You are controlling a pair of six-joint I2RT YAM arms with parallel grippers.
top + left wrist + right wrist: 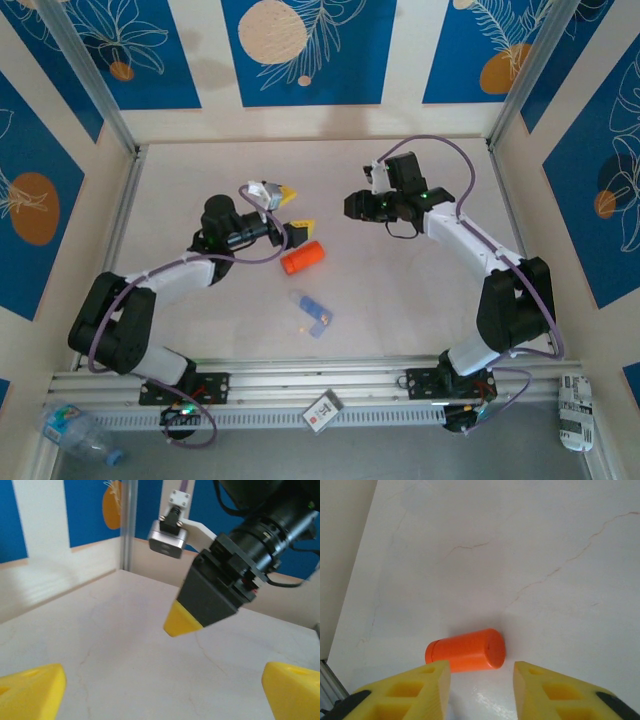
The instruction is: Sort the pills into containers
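Bench [400, 290]: pale veined slab, far half open. Containers [312, 313]: translucent blue strip near centre of near edge. Orange bottle [302, 257]: smooth cylinder, lying mid-bench. Left pincer [163, 675] spread wide; right pincer [481, 677] slightly parted, empty.

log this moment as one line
left gripper: open, empty | right gripper: open, empty | orange bottle: on its side, untouched | containers: on table, untouched

Left arm [170, 282] and right arm [468, 238] had white links, black joints and black bases. Purple cables [466, 170] looped along both. Fingers [560, 692] were yellow wedges with square pockets. Green lights [384, 206] glowed at the wrist. Silver camera [167, 542] sat on a white bracket, with dark screws [179, 524] on top.
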